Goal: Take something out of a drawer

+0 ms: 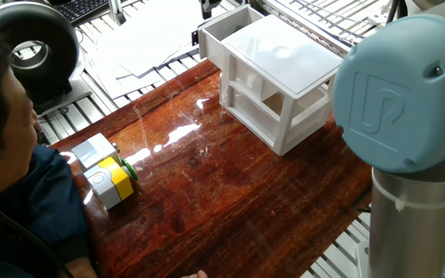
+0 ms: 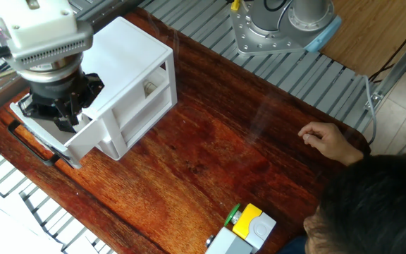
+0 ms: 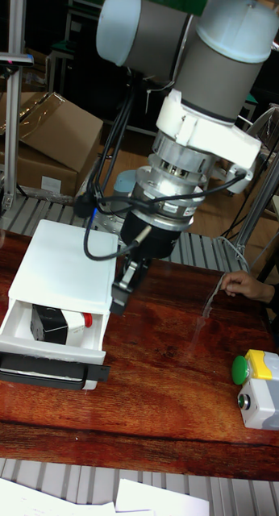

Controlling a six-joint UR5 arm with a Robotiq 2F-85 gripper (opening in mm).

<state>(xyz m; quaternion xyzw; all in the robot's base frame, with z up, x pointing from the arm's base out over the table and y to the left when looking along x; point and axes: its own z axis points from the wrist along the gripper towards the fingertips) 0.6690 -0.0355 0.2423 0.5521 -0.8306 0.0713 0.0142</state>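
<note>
The drawer (image 3: 51, 348) stands pulled out of the white cabinet (image 3: 63, 262), with a black handle on its front. The something (image 3: 52, 324), a black-and-white block with a red knob, lies inside it. My gripper (image 3: 119, 302) hangs over the drawer's right end, well above its rim and to the right of the block, touching nothing. From the other fixed view the gripper (image 2: 60, 121) covers the inside of the drawer (image 2: 83, 141), so the block is hidden there. The fingers overlap, so their gap cannot be judged. In one fixed view the open drawer (image 1: 211, 35) is at the top.
A grey-and-yellow block with a green knob (image 2: 249, 226) sits near the table edge by a seated person, whose hand (image 2: 323, 137) rests on the wood. The arm's large elbow (image 1: 400, 100) blocks the right of one fixed view. Papers lie beyond the drawer.
</note>
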